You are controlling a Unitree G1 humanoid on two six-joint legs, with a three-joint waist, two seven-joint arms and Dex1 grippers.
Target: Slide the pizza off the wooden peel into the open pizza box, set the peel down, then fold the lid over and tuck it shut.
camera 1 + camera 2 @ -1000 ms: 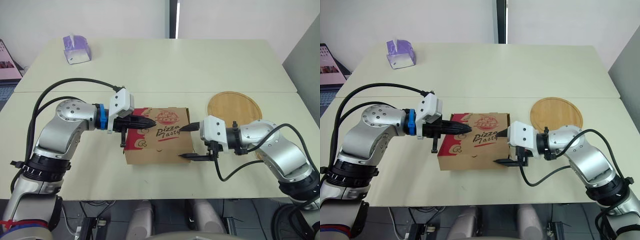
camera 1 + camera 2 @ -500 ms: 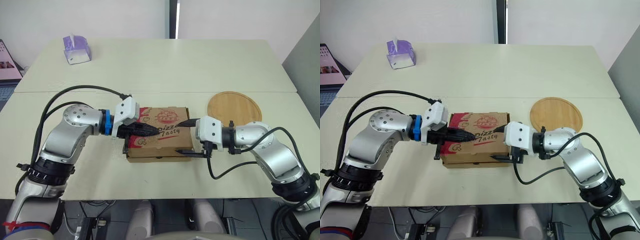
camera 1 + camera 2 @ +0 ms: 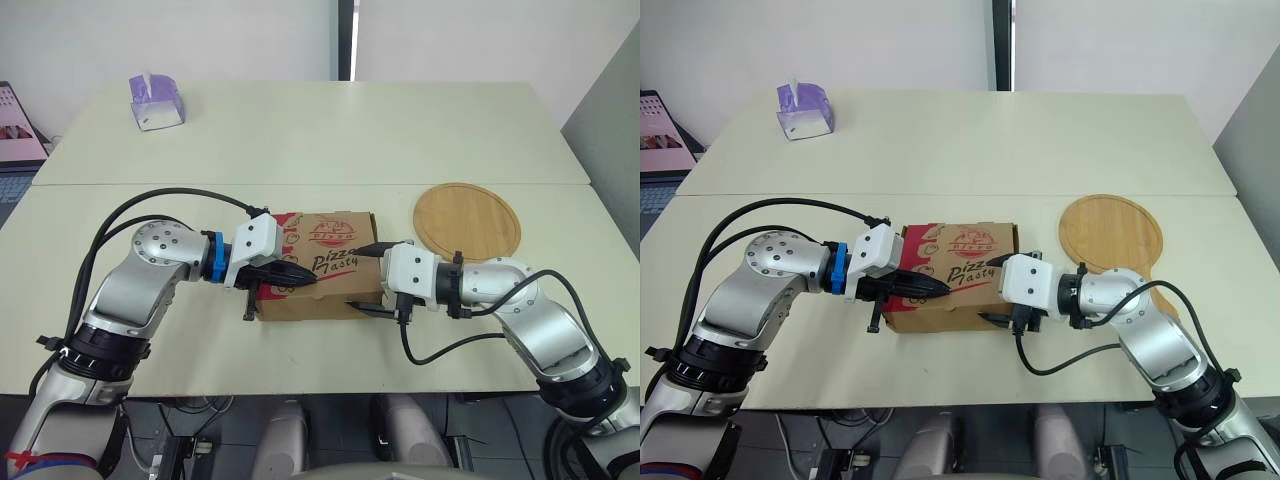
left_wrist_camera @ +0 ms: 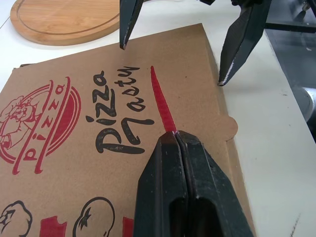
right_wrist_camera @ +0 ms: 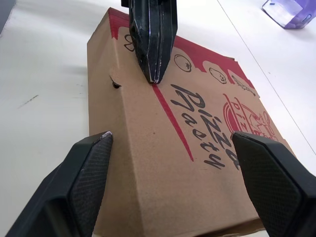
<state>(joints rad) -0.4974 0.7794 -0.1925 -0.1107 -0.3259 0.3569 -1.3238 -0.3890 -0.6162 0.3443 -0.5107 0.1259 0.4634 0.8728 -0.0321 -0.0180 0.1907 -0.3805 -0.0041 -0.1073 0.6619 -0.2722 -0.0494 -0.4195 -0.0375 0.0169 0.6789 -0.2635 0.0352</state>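
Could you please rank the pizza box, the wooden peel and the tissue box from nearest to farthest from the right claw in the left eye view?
1. Pizza box: the right claw straddles its right end.
2. Wooden peel: farther back, on the right.
3. Tissue box: far back on the left.

Office-like room — pale tables [image 3: 400,130], tissue box [image 3: 156,100].

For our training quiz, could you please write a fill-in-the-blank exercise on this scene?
The left gripper has fingers ____ over the closed brown cardboard pizza box. The right gripper has fingers ____ at that box's edge. The round wooden peel lies on the cream table, on the box's ____ side.
Answers: shut; open; right.
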